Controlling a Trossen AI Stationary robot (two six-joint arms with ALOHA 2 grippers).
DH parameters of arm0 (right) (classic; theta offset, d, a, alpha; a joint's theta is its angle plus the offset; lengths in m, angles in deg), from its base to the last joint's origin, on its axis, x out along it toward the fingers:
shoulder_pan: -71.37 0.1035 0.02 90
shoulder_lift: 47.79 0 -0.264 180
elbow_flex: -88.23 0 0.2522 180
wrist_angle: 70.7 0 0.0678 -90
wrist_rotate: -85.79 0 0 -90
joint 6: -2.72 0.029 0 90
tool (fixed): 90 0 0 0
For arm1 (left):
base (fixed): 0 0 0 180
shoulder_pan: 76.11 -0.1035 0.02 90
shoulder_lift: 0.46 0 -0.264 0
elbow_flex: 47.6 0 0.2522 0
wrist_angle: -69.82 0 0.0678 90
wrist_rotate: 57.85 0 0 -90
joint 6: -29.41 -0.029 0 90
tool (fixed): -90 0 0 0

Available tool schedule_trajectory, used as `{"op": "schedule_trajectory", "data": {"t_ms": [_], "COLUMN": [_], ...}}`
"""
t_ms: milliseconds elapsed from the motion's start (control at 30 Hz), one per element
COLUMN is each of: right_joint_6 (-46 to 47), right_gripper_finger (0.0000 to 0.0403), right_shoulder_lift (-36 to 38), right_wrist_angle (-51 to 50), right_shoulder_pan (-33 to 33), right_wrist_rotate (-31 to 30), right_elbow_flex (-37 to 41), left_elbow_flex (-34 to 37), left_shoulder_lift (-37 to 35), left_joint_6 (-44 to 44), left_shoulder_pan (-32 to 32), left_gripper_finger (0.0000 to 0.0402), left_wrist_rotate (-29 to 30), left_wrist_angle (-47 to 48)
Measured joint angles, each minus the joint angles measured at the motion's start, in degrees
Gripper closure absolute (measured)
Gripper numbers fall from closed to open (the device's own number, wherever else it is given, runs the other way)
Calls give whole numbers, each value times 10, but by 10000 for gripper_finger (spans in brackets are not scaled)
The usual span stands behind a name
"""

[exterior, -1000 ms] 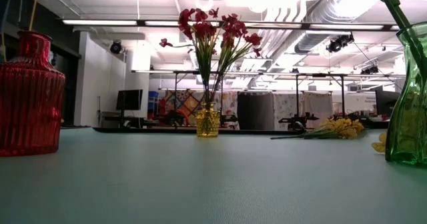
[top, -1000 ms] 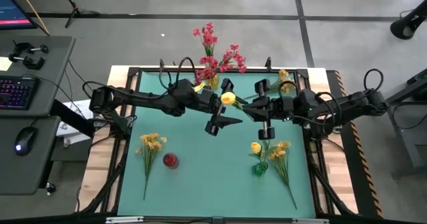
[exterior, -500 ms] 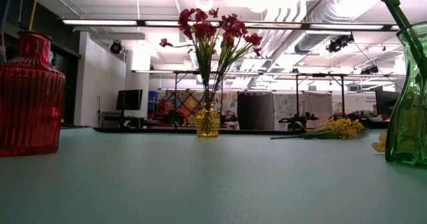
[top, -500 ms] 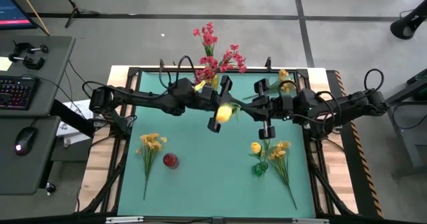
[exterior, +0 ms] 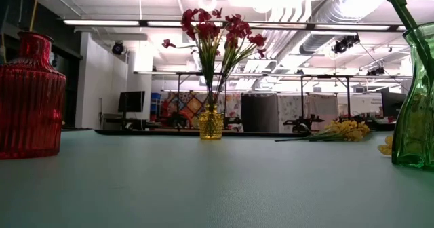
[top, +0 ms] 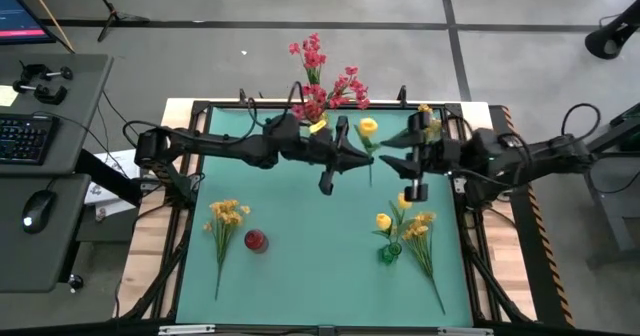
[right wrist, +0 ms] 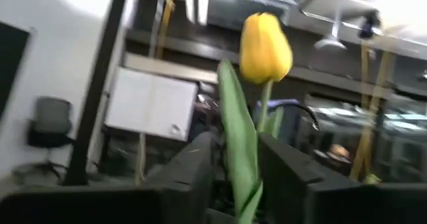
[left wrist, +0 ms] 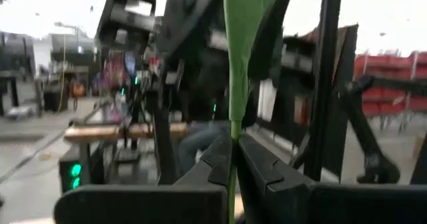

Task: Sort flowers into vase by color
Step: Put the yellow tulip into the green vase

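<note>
A yellow tulip-like flower (top: 368, 128) on a green stem is up in the air over the table's middle. My left gripper (top: 360, 160) reaches in from the left and is shut on its stem. My right gripper (top: 388, 165) stands just right of the flower, open. In the right wrist view, bud (right wrist: 265, 47) and leaf stand in the gap between its fingers (right wrist: 293, 177); I see no touch. At the far edge a yellow vase (top: 318, 123) holds red-pink flowers (exterior: 213, 34). Also on the table are a red vase (top: 255, 241) and a green vase (top: 390, 252) holding two yellow buds. My left gripper pinches the tulip's green stem (left wrist: 231, 159) between its two fingers, well below the bud. The fingers come about level from the table's left and lie across the stem. The flower is lifted clear of the table. In the high view its bud points toward the far edge.
Orange-yellow sprays lie flat at the near left (top: 226, 216), beside the green vase (top: 420, 228) and at the far right corner (top: 428, 116). The low view shows the red vase (exterior: 30, 96) at left and the green vase (exterior: 415, 106) at right, with bare mat between.
My left gripper has shut on the tulip's stem. My right gripper, shut on the stem before, has opened and drawn back toward the table's right edge. The tulip has swung with the left gripper, its bud now farther right and nearer the far edge.
</note>
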Motion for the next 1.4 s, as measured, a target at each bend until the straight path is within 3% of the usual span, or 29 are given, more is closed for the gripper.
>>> {"op": "schedule_trajectory", "data": {"t_ms": [167,300,400,500,667,800,1100,1267,1400], "right_joint_6": [-34,-32,-7,22,54,78,124,128,128], "right_gripper_finger": [209,177,170,172,181,188,192,192,192], "right_shoulder_lift": [71,123,159,189,222,228,216,211,207], "right_wrist_angle": [-107,-208,-277,-335,-406,-445,-457,-457,-457], "right_shoulder_pan": [37,70,94,114,130,130,130,130,130], "right_wrist_rotate": [-102,-171,-207,-223,-242,-253,-257,-278,-290], "right_elbow_flex": [0,0,0,0,0,0,0,0,0], "left_elbow_flex": [0,15,58,125,241,280,282,280,236], "left_shoulder_lift": [0,-29,-76,-135,-201,-209,-101,10,93], "left_joint_6": [-45,-71,-79,-91,-87,-93,-189,-212,-212], "left_shoulder_pan": [-3,-2,-1,13,71,129,250,268,253], "left_gripper_finger": [401,401,401,401,401,401,401,401,401], "left_wrist_rotate": [-8,-8,2,51,98,112,101,101,86], "left_wrist_angle": [53,82,79,62,-56,-135,-268,-428,-533]}}
